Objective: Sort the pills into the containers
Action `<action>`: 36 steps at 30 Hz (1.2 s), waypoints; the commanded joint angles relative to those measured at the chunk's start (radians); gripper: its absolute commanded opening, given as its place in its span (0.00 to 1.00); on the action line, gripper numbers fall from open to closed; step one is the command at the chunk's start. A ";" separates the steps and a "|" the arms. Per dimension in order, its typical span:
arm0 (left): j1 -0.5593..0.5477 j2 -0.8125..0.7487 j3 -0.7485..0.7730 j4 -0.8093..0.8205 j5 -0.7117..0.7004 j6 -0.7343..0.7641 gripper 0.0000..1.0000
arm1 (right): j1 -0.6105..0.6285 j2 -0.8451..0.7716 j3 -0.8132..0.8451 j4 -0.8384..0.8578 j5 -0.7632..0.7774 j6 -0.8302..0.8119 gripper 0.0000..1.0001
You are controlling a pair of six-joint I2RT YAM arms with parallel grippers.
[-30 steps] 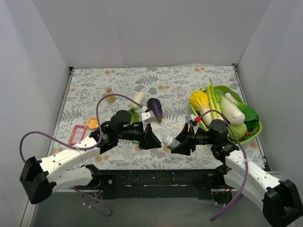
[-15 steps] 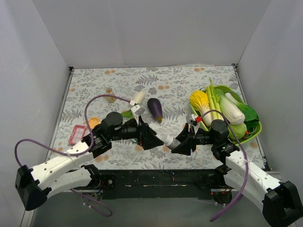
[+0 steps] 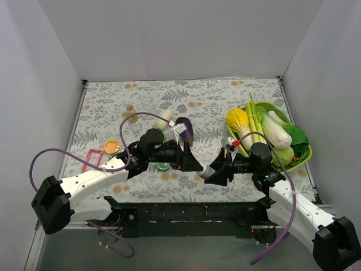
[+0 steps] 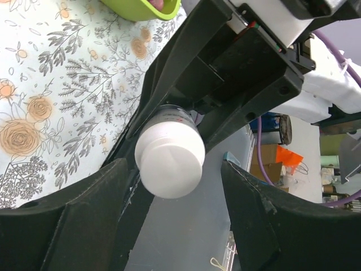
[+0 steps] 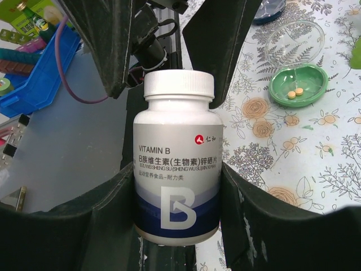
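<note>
My right gripper point(image 3: 211, 173) point(image 5: 177, 189) is shut on a white Vitamin B pill bottle point(image 5: 177, 169) point(image 3: 203, 173), held level with its white cap point(image 4: 169, 161) pointing at my left gripper point(image 3: 196, 165) point(image 4: 175, 226). The left gripper is open, with its fingers point(image 5: 107, 45) either side of the cap and apart from it. The green dish point(image 3: 163, 166) point(image 5: 298, 84) lies open on the cloth with two orange pills inside and its clear lid point(image 5: 294, 42) flipped back. The orange dish point(image 3: 111, 146) sits at the left. A dark blue item point(image 5: 268, 10) at the frame's top edge may be the blue dish.
A lime-green tray point(image 3: 300, 161) of vegetables stands at the right. An eggplant point(image 3: 186, 127) and a white radish point(image 3: 164, 117) lie behind the left arm. A pink-red packet point(image 3: 90, 160) lies near the orange dish, and a small brown item point(image 3: 131, 113) lies farther back.
My left gripper has moved right, up to the bottle's cap, and the green dish now shows beside the left arm. The right gripper and bottle have hardly moved.
</note>
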 commanded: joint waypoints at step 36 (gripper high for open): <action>0.265 -0.202 0.250 -0.655 -0.454 0.219 0.00 | -0.007 -0.059 0.148 -0.349 0.091 -0.481 0.95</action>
